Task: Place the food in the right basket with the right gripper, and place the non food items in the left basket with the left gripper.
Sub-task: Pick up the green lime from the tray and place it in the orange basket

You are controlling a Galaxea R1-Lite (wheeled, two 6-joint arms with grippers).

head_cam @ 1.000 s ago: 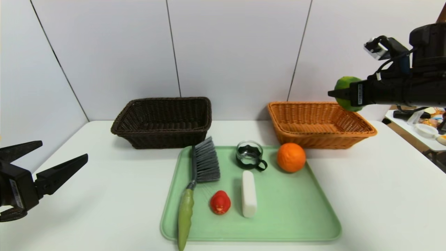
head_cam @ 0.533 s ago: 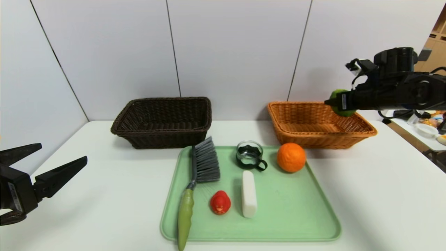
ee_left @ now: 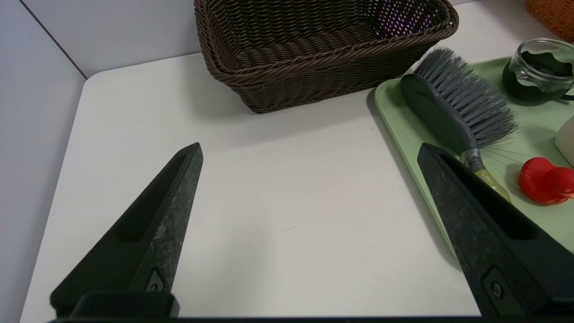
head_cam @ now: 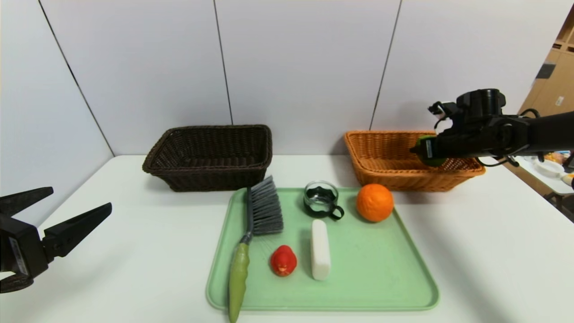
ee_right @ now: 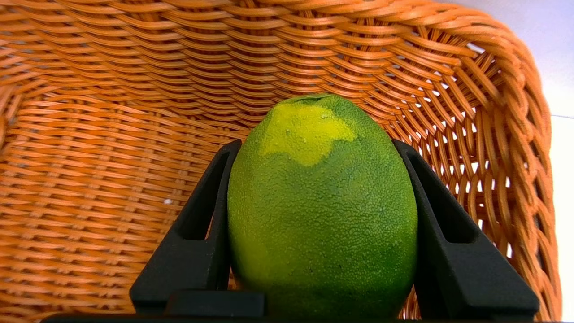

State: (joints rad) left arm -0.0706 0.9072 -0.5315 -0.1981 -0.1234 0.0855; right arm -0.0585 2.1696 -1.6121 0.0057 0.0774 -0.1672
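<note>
My right gripper (head_cam: 419, 150) is shut on the oval green fruit (ee_right: 320, 206) and holds it low inside the orange-tan right basket (head_cam: 381, 168), near its right side; the fruit (head_cam: 434, 160) shows only partly in the head view. The round orange (head_cam: 375, 202), brush (head_cam: 262, 213), glass cup (head_cam: 321, 197), white bar (head_cam: 320, 249) and red toy (head_cam: 283, 260) lie on the green tray (head_cam: 381, 269). The dark brown left basket (head_cam: 210, 154) stands empty at the back left. My left gripper (head_cam: 76, 206) is open and empty at the table's left edge.
A side table with clutter (head_cam: 549, 166) stands beyond the table's right edge. In the left wrist view the brush (ee_left: 453, 107), the cup (ee_left: 538, 67) and the red toy (ee_left: 545, 179) lie to one side of my open fingers.
My right gripper has come down and leftward with the green fruit, from above the basket's right rim into the basket. The left gripper has barely moved.
</note>
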